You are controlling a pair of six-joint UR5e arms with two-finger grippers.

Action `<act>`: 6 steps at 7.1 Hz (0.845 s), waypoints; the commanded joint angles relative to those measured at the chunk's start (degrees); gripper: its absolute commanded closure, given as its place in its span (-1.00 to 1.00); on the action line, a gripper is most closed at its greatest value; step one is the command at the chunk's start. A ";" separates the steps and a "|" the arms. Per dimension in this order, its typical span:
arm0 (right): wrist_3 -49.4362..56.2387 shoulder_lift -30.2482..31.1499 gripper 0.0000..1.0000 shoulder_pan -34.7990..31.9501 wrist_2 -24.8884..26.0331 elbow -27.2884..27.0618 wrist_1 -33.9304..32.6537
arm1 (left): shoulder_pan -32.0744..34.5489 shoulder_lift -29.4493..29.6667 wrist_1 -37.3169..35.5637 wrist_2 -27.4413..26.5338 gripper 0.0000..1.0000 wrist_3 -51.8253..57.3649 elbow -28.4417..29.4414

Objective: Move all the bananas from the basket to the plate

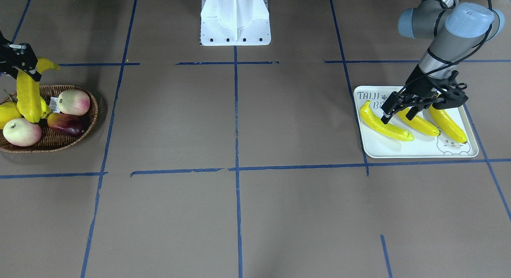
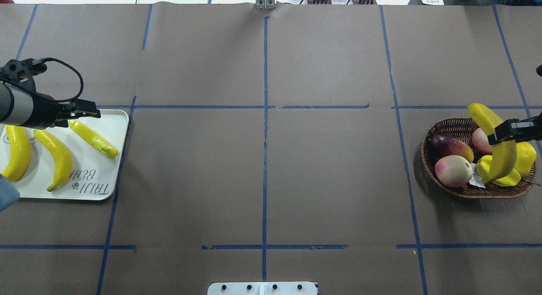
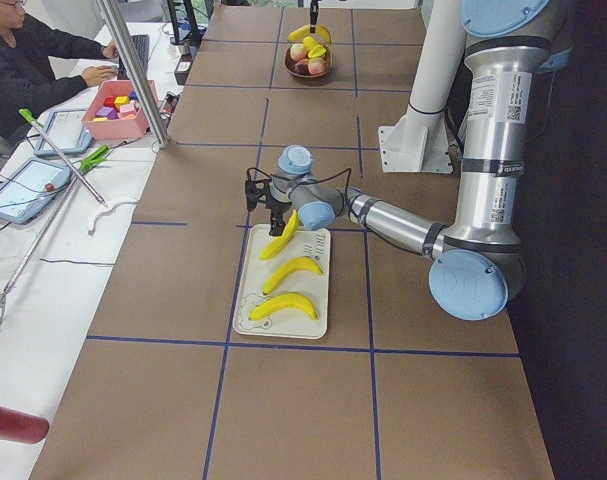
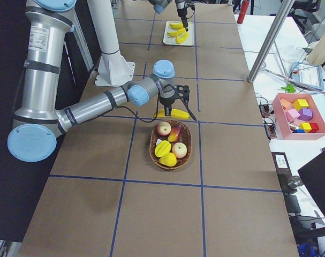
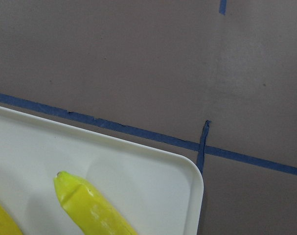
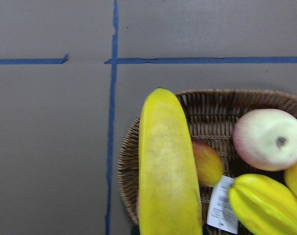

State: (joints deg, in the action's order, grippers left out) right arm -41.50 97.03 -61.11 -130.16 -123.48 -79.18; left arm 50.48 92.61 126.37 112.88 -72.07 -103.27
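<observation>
Above the dark-brown woven wicker basket (image 2: 452, 124), the right pincer (image 2: 502, 134) is gripping the last glossy yellow banana (image 2: 504, 160) near one end, so a swinging slip looks possible; the left pincer (image 1: 399, 114) is hovering released over the off-white rectangular tray (image 1: 399, 148).

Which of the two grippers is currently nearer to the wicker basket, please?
Right. The right gripper hangs directly over the wicker basket, jaws shut on a banana. The left gripper is far across the table, above the TAIJI BEAR tray.

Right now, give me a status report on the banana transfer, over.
Left gripper open over plate, three bananas on it. Right gripper shut on fourth banana, above basket. Nothing seen in the way.
</observation>
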 commanded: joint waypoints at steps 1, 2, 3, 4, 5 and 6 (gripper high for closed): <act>-2.33 -17.66 1.00 7.79 -0.01 4.35 -4.22 | -0.12 6.83 -4.96 2.15 -1.00 -2.44 0.17; -11.58 -24.98 1.00 12.89 1.04 7.43 -3.45 | -1.25 12.28 -5.17 3.39 -1.00 -9.25 1.31; -18.29 -30.01 1.00 16.68 5.14 10.07 3.08 | -3.52 16.34 -5.09 3.40 -1.00 -15.15 0.97; -26.88 -31.10 1.00 20.64 9.35 12.88 14.81 | -5.11 20.47 -5.00 3.40 -1.00 -22.17 -0.08; -34.97 -31.11 1.00 24.33 14.62 14.04 25.46 | -6.00 21.99 -0.56 3.40 -1.00 -31.63 -1.39; -38.36 -31.11 1.00 27.59 19.37 14.06 29.65 | -6.53 22.35 6.79 3.31 -1.00 -40.17 -1.58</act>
State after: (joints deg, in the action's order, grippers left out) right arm -73.57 66.32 -37.72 -116.57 -110.21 -57.44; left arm 44.86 113.60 126.35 116.24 -102.00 -104.20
